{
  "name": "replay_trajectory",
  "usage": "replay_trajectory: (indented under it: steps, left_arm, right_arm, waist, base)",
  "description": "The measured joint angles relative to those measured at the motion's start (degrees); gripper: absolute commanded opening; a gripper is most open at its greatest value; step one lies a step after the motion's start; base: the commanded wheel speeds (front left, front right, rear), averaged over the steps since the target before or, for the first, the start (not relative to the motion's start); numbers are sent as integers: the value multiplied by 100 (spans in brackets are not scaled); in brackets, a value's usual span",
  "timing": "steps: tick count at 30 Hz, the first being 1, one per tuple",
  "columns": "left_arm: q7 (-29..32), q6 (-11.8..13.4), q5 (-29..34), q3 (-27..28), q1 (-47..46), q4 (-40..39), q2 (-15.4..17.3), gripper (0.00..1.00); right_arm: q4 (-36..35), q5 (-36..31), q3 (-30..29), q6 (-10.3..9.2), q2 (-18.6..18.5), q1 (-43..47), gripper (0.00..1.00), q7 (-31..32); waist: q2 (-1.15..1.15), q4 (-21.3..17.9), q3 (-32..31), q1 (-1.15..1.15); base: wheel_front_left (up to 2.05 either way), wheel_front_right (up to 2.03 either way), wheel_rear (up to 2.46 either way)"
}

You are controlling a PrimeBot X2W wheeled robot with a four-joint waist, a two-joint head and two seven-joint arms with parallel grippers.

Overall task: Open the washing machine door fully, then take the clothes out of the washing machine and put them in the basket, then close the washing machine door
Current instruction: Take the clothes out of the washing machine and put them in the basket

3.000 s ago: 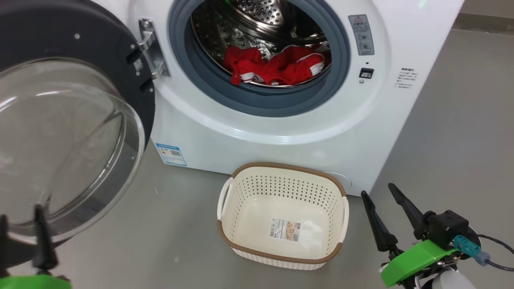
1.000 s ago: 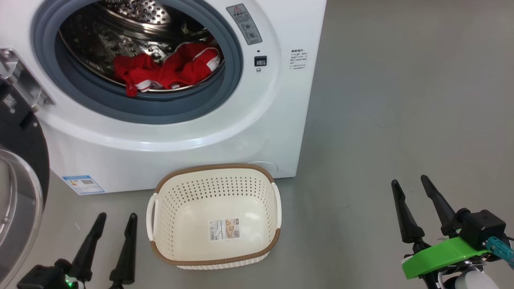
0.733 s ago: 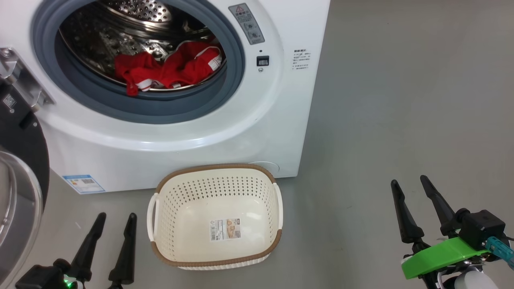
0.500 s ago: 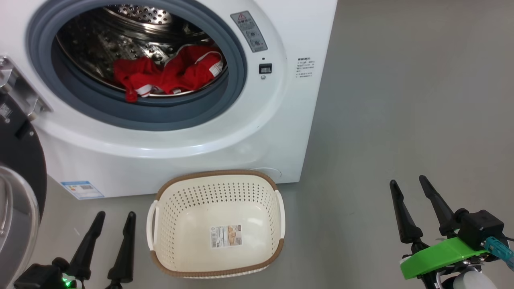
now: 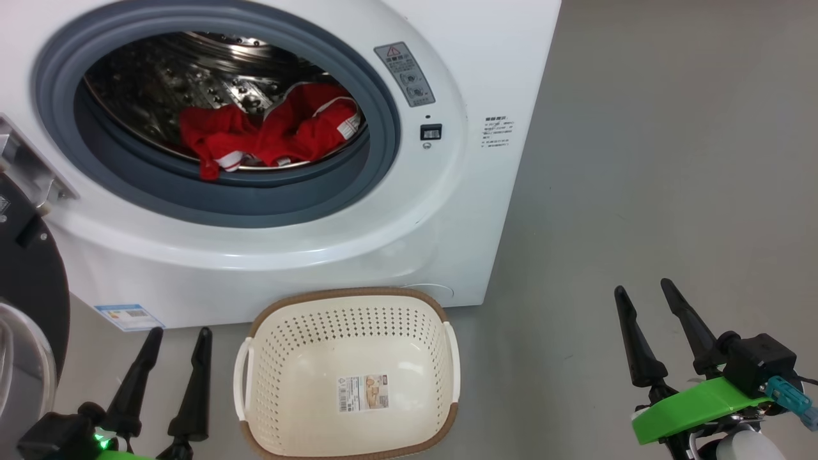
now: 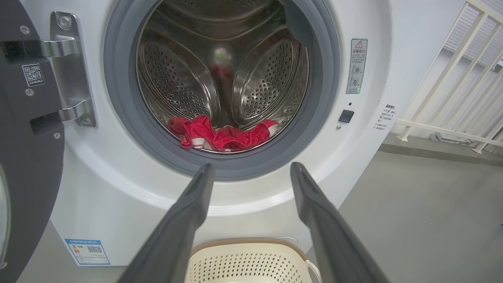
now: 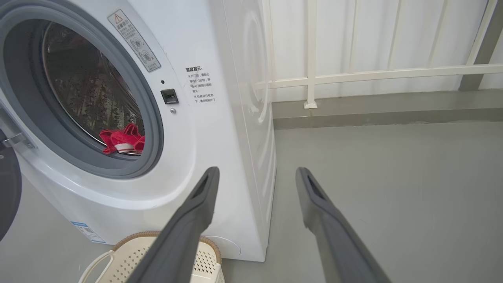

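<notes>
The clothes [image 5: 268,137] lie bunched at the drum's near lip, soft and light; I'd pinch a raised red fold. My left gripper [image 5: 174,342] and right gripper [image 5: 644,295] hang open, empty.

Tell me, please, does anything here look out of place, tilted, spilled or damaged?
Nothing stands out. The clothes lie in the washing machine, one red end drooping over the front lip of the drum. The basket stands upright on the floor before it, holding only a sticker. The washing machine door is swung open.
</notes>
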Motion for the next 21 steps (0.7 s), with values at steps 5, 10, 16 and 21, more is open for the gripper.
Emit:
replay_trajectory:
  steps: [5,10,16,21]
  left_arm:
    - [0,0,0,-5,0,42,-2,100]
    - [0,0,-8,-21,0,43,-15,100]
    - [0,0,-13,-242,-138,153,40,100]
    - [0,0,-13,-410,-456,413,127,100]
  right_arm:
    - [1,0,9,0,0,0,100,0]
    - [2,0,24,0,0,0,100,0]
    - [0,-1,47,0,31,-24,100,0]
    - [-16,-42,77,0,74,-136,100,0]
  waist:
    - [0,13,7,0]
    - [0,16,39,0]
    - [0,-2,138,0]
    - [0,-38,253,0]
  base:
    - [0,0,0]
    - [0,0,0]
    - [0,0,0]
    - [0,0,0]
